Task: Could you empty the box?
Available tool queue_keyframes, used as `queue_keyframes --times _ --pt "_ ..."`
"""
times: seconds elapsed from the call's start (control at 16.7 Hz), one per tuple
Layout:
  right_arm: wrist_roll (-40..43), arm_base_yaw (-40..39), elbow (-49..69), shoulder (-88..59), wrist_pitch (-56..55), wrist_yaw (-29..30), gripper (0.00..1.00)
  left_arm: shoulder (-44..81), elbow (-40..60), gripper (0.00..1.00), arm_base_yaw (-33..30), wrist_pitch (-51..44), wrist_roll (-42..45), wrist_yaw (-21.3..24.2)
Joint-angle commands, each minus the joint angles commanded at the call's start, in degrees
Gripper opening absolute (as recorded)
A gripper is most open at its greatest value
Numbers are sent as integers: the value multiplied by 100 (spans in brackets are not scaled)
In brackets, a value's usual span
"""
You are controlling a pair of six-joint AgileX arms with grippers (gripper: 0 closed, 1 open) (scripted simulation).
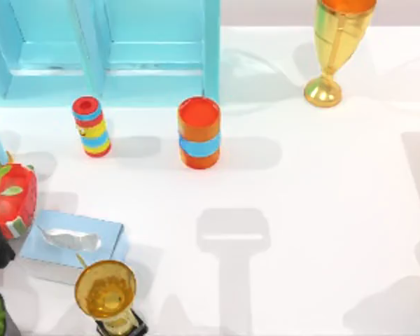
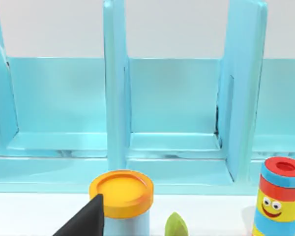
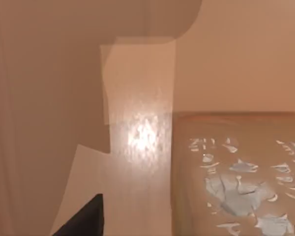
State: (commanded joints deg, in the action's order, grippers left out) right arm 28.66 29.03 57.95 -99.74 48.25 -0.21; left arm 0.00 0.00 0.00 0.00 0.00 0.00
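The light blue box point(image 1: 112, 52), an open-fronted case split by upright walls into compartments, stood at the back of the white desk point(image 1: 322, 210), and the compartments seen in the left wrist view point(image 2: 172, 103) held nothing. Just in front of the box stood a striped cylinder point(image 1: 92, 127) in red, blue and yellow bands, upright, with a smiling face on its side in the left wrist view point(image 2: 280, 196). Beside it, in front of the box's right-hand wall, stood an orange can point(image 1: 199, 132) with a blue band, also upright and apart from the box. Well to the right of the box stood a gold trophy cup point(image 1: 332, 49). Farther out in front of the box lay a pale blue tissue box point(image 1: 70, 241) with a tissue poking from its slot, and a second gold trophy point(image 1: 106, 294) on a black base just beyond that. A red strawberry-like thing point(image 1: 14, 199) sat to the left of the tissue box. The left claw point(image 2: 86, 221) hung in front of the box, near a blue pot with a yellow lid point(image 2: 121, 194); whether it was wide or narrow, I cannot tell. The right claw point(image 3: 86, 221) showed against tan surfaces; its state I cannot tell either
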Motion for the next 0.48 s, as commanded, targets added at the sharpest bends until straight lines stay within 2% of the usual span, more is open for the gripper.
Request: queue_keyframes --times 0.48 --pt "0 0 0 0 0 0 40 0 0 100 0 0 0 0"
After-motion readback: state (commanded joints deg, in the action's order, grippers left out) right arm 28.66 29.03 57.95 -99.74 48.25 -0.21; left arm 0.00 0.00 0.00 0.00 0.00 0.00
